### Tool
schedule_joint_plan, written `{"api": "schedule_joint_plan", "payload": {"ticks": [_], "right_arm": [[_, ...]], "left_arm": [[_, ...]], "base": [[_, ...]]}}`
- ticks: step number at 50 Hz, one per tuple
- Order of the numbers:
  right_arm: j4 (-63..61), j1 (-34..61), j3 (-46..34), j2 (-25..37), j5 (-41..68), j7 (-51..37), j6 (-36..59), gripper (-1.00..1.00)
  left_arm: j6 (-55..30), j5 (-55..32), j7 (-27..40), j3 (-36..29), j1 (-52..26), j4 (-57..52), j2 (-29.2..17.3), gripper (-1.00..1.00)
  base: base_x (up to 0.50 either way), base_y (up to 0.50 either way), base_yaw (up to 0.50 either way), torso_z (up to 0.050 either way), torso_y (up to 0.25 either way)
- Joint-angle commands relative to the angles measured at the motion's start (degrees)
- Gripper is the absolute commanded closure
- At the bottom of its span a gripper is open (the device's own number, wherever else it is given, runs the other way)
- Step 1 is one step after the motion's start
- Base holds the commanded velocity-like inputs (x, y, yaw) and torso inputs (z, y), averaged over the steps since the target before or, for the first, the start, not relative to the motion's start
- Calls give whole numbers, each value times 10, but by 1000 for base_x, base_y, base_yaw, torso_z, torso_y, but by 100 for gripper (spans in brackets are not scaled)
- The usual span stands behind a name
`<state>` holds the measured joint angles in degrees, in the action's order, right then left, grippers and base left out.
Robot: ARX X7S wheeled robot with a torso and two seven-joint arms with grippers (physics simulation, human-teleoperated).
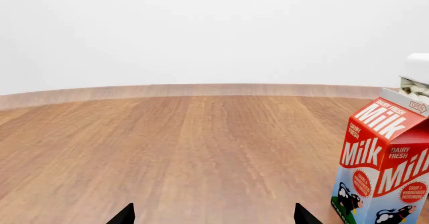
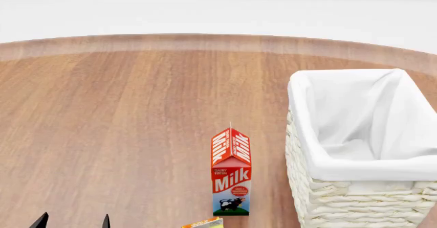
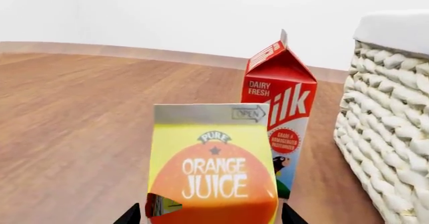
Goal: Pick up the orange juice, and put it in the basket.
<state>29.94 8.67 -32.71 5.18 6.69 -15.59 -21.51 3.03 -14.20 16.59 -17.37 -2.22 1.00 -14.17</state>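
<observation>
My right gripper [image 3: 209, 215] frames the orange juice carton [image 3: 213, 169], fingers spread to either side and not yet clamped; my left gripper [image 1: 213, 215] hangs open over bare wooden table [image 1: 168, 148]. The milk carton [image 3: 282, 113] stands just behind the juice and the wicker basket [image 3: 389, 128] beside it, so overreaching could topple the milk, or a loose grip drop the juice.

The orange juice [image 3: 213, 176] carton at lower centre reads "PURE ORANGE JUICE" and "OPEN". The milk carton [image 3: 282, 108] behind it reads "DAIRY FRESH" and "Milk".
</observation>
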Motion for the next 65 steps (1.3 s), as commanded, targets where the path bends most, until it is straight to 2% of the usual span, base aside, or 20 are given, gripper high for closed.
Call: {"api": "schedule_joint_plan", "payload": {"ticks": [1, 9, 10, 19, 26, 37, 58, 65], "right_arm": [[14, 9, -5, -2, 5, -3, -7, -100], [17, 10, -11, 0, 3, -8, -10, -100], [18, 9, -12, 0, 6, -5, -12, 100], [-20, 0, -18, 9, 6, -13, 5, 100], [-116, -22, -21, 29, 16, -19, 48, 100], [-166, -34, -26, 42, 21, -24, 69, 100], [-362, -62, -26, 92, 19, -55, 160, 100], [-394, -66, -27, 98, 19, -61, 172, 100]], "left_arm": [[1, -2, 2, -3, -1, 0, -2, -100], [1, -3, 4, -4, -1, 0, -3, -100], [1, -3, 4, -4, -1, 0, -3, -100], [2, -5, 5, -6, -2, 1, -5, -100], [3, -6, 7, -8, -2, 1, -6, -100], [3, -7, 9, -10, -2, 1, -7, -100], [5, -10, 12, -14, -3, 1, -10, -100], [5, -11, 13, -15, -4, 2, -11, -100]], "base": [[0, 0, 0, 0, 0], [0, 0, 0, 0, 0], [0, 0, 0, 0, 0], [0, 0, 0, 0, 0], [0, 0, 0, 0, 1], [0, 0, 0, 0, 0], [0, 0, 0, 0, 0], [0, 0, 0, 0, 1]]}}
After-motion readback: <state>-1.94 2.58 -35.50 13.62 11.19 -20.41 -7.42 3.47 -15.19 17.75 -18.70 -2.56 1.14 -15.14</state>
